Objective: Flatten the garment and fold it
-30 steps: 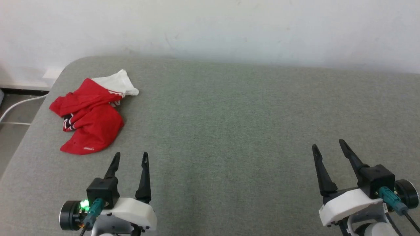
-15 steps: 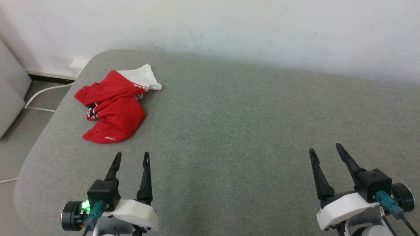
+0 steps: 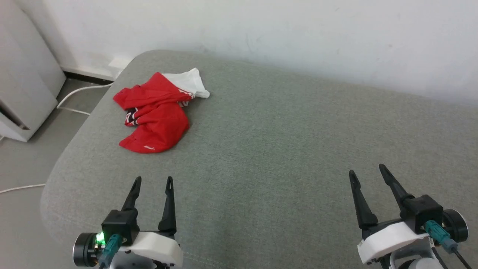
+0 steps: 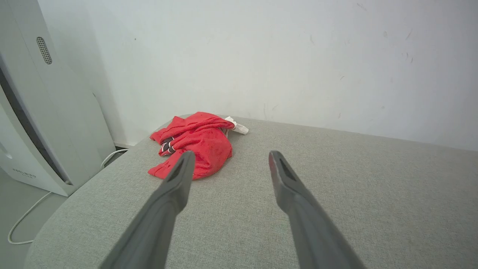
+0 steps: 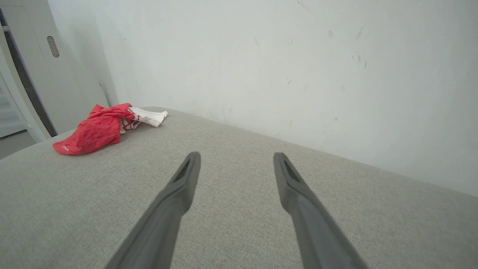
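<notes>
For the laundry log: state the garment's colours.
Garment: red with a white part; head view best.

The left end effector [image 3: 154, 180] and right end effector [image 3: 366, 170] look alike: two long, tapering black fingers [image 3: 168, 205] on a black block [image 3: 119, 222], mounted on a white moulded shell [image 3: 157, 243]. A teal plug [image 3: 111, 244] with a dark cable [image 3: 462, 257] enters each block. A green light [image 3: 99, 237] glows beside the left plug.
</notes>
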Robot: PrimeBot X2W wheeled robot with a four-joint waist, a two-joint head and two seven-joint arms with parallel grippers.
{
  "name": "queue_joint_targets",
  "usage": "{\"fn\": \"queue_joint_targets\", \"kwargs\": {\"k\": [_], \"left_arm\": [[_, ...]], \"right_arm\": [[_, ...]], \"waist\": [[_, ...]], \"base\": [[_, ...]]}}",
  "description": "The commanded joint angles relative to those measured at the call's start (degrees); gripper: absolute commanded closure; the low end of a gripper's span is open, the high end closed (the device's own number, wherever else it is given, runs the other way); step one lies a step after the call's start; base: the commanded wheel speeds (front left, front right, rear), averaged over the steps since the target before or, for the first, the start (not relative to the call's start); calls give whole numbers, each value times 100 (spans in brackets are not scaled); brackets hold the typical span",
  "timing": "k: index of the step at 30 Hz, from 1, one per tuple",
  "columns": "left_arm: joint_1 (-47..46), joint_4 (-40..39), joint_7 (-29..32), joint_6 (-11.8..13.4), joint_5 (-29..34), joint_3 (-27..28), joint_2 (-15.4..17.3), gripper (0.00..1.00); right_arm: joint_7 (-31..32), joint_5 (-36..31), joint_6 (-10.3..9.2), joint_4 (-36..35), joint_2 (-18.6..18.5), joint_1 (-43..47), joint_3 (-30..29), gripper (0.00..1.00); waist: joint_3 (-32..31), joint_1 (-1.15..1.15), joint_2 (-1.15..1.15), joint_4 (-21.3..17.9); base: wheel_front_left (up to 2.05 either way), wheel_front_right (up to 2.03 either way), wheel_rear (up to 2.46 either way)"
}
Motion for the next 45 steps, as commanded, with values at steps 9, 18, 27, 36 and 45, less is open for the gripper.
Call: {"fn": "queue_joint_targets", "kwargs": {"k": [9,18,27,36,45], "left_arm": [[33,39,-155,108,-107,-92,-6,0],[74,57,-263,152,-162,-131,-7,0],[62,66,-371,205,-229,-184,-8,0],[64,104,-479,227,-291,-228,-9,0],[78,119,-587,277,-390,-306,-9,0]], "right_arm": [[-136,42,-8,49,13,41,23,0],[-244,76,-9,108,15,47,82,0],[-352,101,-10,153,17,42,109,0],[-459,129,-11,180,18,45,121,0],[-567,94,-12,202,20,26,136,0]], "waist": [[25,0,0,336],[30,0,0,588],[53,0,0,813],[83,0,0,1047],[198,0,0,1296]], "base": [[0,0,0],[0,0,0],[0,0,0],[0,0,0],[0,0,0]]}}
